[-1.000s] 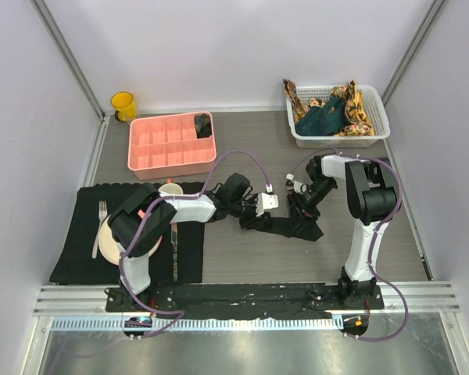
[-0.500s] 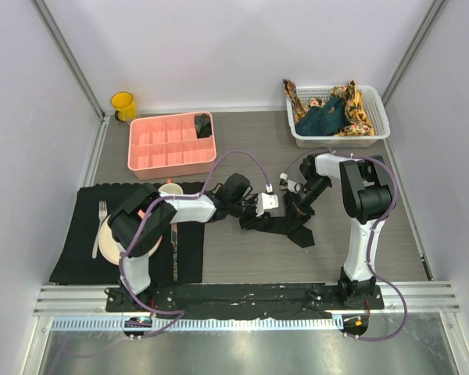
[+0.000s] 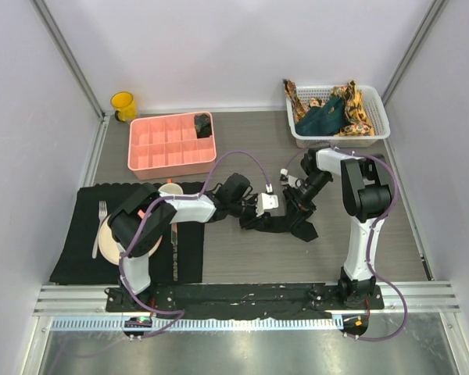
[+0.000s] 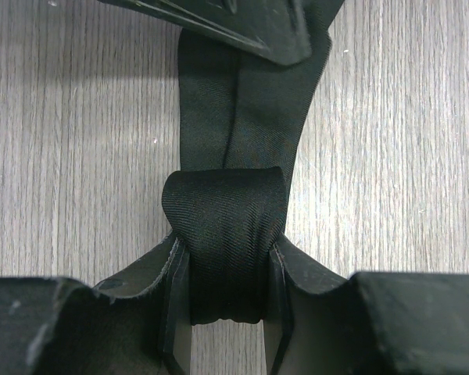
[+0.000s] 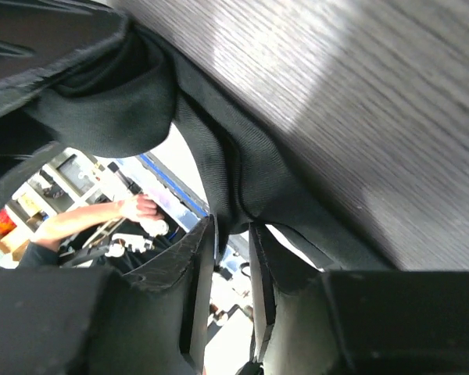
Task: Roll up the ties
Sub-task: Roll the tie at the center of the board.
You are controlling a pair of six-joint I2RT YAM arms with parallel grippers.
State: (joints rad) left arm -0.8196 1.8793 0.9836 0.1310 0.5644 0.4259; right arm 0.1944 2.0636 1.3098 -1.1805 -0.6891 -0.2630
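**A:** Where do we find the black tie [image 3: 285, 225], and what has just changed?

**B:** It lies on the table [image 3: 242, 266], midway between the two arms. A second ago its loose tail fanned out toward the right. We now see that tail still fanned out that way, about as long as before.

**A:** What holds the roll?

**B:** The left gripper [image 4: 225, 262]. Its jaws are partly closed and clamp the wound end on both flanks, as they did a second ago. The flat length runs away from it across the wood.

**A:** And the right gripper [image 5: 233, 234]?

**B:** Its jaws stand nearly together and pinch a folded edge of the flat length a little beyond the roll. Over the second it has shifted slightly toward the left gripper.

**A:** What do we infer for the task?

**B:** We judge this roll barely begun, with about one turn wound and most of the length still flat. The shift toward the left gripper suggests the right gripper is feeding fabric for the next turn. If that fabric goes loose, the roll could open.

**A:** What lies further out?

**B:** The other ties [image 3: 328, 109] wait in the basket [image 3: 336, 141] at the far right. A dark bundle [image 3: 203, 125], perhaps a finished roll, sits in the far right cell of the pink tray [image 3: 152, 148].
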